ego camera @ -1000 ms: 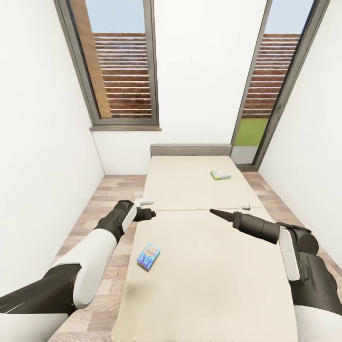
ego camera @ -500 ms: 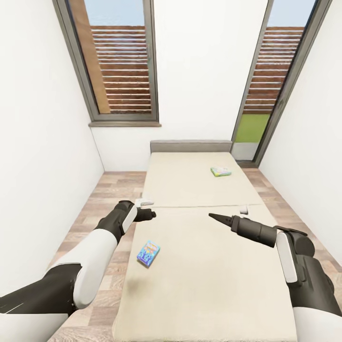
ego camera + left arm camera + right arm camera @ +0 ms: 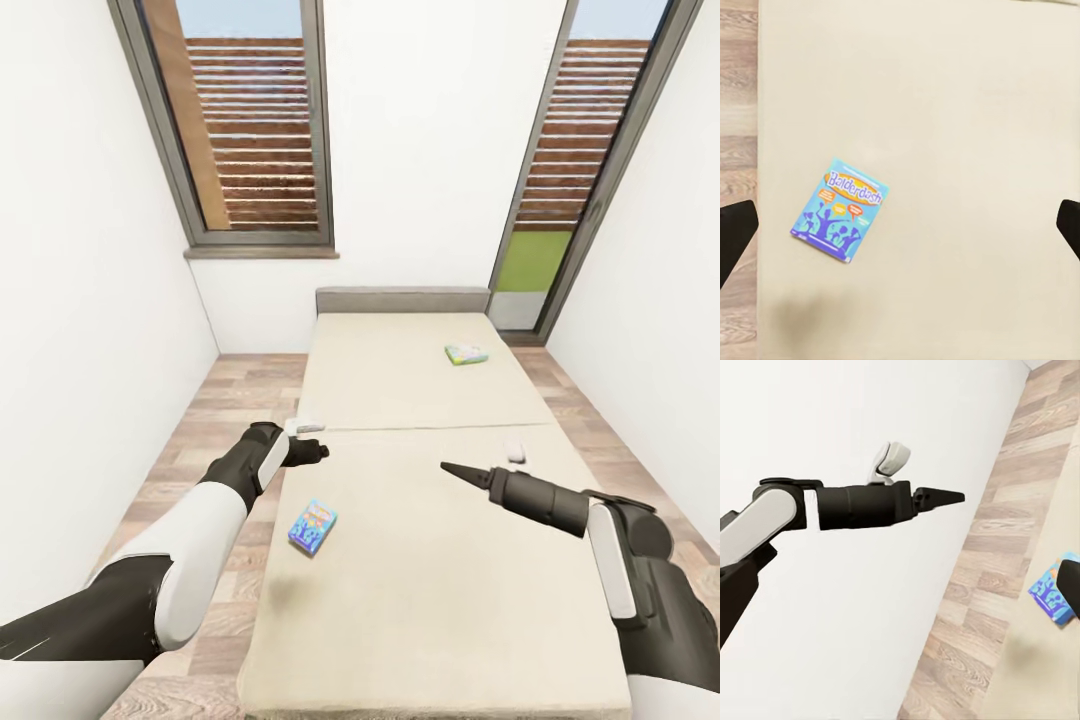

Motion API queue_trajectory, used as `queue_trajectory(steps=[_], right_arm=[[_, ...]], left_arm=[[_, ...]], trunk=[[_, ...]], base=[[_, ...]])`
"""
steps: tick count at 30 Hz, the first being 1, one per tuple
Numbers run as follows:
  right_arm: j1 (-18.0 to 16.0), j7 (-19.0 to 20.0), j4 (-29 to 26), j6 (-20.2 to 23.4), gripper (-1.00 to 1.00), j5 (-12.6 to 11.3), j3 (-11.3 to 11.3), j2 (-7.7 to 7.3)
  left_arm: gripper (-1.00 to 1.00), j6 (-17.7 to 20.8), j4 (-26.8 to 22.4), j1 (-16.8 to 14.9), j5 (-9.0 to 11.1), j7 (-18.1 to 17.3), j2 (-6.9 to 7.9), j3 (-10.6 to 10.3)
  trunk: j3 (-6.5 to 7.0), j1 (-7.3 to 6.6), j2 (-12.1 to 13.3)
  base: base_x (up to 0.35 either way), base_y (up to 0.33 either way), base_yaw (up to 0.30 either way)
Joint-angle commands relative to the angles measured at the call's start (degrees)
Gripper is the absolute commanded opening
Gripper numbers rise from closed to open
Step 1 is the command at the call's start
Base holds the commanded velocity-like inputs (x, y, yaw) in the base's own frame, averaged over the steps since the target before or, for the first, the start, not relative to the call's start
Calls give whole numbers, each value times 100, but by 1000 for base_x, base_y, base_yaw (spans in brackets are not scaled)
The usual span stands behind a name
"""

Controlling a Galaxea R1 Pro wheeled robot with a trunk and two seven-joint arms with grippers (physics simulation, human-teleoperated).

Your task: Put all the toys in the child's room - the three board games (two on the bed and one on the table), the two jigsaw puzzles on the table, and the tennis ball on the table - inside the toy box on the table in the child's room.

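Robot facing a beige bed (image 3: 430, 560) with both arms raised, two board games lying on the mattress

The blue board game (image 3: 313, 527) lies flat near the bed's left edge, below the left end effector (image 3: 318, 451), whose fingers are spread; the green-edged game (image 3: 466, 353) sits far off near the headboard. The right end effector (image 3: 452, 470) is also spread open. Risk: a thin flat box may slide off the edge instead of lifting

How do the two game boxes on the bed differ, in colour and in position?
The Balderdash box is mostly blue and lies near the bed's left edge, close to the robot. The green-edged box is paler and lies far off, near the headboard, toward the right. Both lie flat on the mattress, untouched.
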Motion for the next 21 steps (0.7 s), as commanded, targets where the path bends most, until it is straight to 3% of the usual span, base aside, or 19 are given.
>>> queue_trajectory(steps=[1, 5, 13, 16, 21], right_arm=[[42, 34, -75, 18, 100, 20, -3, 0], [260, 151, -367, 18, 100, 15, -1, 2], [780, 988, -485, 18, 100, 29, -39, 1], [1074, 1379, -496, 18, 100, 30, -164, -7], [1198, 1739, -500, 18, 100, 32, -298, -8]], left_arm=[[100, 30, -8, -4, -1, 9, -6, 36], [100, 28, -8, -4, -7, 9, 2, 40], [100, 24, -8, -4, -2, 9, 12, 44], [100, 22, -8, -4, -10, 9, 14, 44], [100, 19, -8, -4, -11, 9, 15, 44]], trunk=[[-21, 3, -11], [-58, 3, -11], [-134, 3, -11], [-162, 3, -11], [-209, 3, -11]], base=[[0, 0, 0], [0, 0, 0], [0, 0, 0], [0, 0, 0], [0, 0, 0]])
